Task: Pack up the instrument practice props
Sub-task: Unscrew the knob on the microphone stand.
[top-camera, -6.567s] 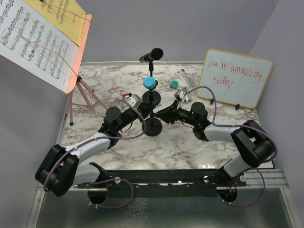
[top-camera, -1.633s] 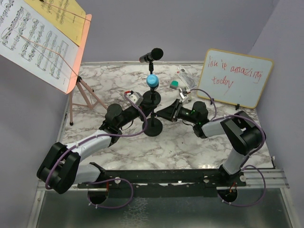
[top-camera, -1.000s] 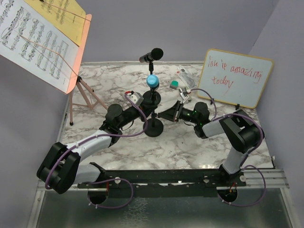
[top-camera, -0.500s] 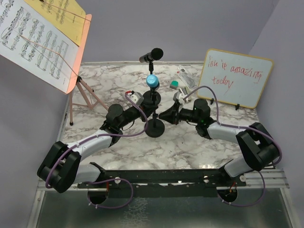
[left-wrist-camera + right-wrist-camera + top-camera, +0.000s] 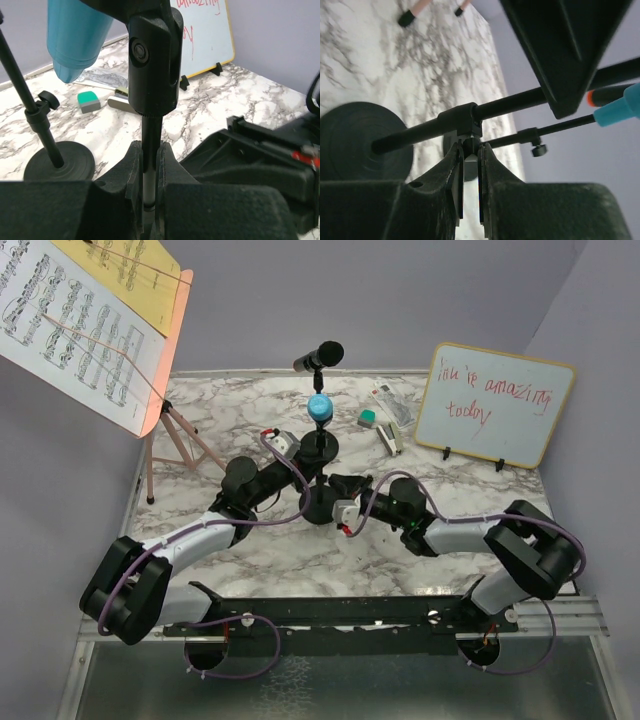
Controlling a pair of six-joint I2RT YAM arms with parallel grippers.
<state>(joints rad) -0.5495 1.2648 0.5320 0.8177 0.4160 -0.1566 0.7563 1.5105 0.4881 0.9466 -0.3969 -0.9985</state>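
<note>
The right arm has rolled over since half a second ago. Its right claw (image 5: 334, 484) now sits at the centre of the top view, against the near pole (image 5: 320, 462). The left arm has hardly shifted.

In the right wrist view, the right claw (image 5: 470, 151) is pinched on a small knob (image 5: 471, 144) that sticks out of the collar on that pole, well above its round base. A little farther back, the left claw (image 5: 148, 165) is pressed together on the thin shaft of the same pole, under the clip that carries the blue microphone (image 5: 318, 407). Behind it stands the far pole (image 5: 319, 380), topped by the black microphone (image 5: 320, 356). Both poles are upright on the marble worktop (image 5: 250, 390), near each other at mid-frame.

The music rack (image 5: 176, 335) fills the upper left and still holds the sheet-music pages (image 5: 70, 320). The whiteboard (image 5: 495, 405) stands at the upper right, with the stapler (image 5: 392, 435) and the eraser (image 5: 368, 418) lying to its left.

The pole looks stiff and thin, with most of its weight in the base. A grip on the shaft should steady it while the knob is turned. The knob is small and smooth, so the pinch may slip. The microphone only rests in its clip and could drop out if the pole tips, so it is probably best lifted by its body first.
</note>
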